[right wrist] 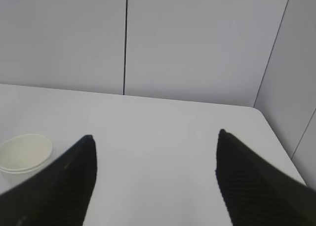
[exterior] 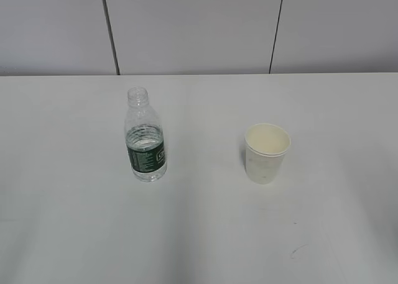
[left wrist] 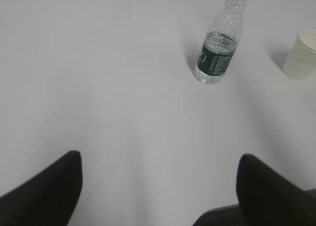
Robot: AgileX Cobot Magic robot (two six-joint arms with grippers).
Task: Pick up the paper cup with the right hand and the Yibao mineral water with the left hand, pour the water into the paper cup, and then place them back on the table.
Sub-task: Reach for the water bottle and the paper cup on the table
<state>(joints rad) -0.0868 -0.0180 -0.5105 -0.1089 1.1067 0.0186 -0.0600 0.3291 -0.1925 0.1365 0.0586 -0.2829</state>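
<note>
Left hand [left wrist: 159, 159]: jaws spread wide, empty, low in frame.
Right hand [right wrist: 155, 139]: jaws spread wide, empty.
Yibao mineral water [exterior: 145, 137]: upright, capless, centre-left on the table [exterior: 205, 234]; dark green label, white print unreadable.
Paper cup [exterior: 267, 153]: upright, centre-right, unprinted.

White print on the bottle's green label [exterior: 147, 156] is too small to read.
</note>
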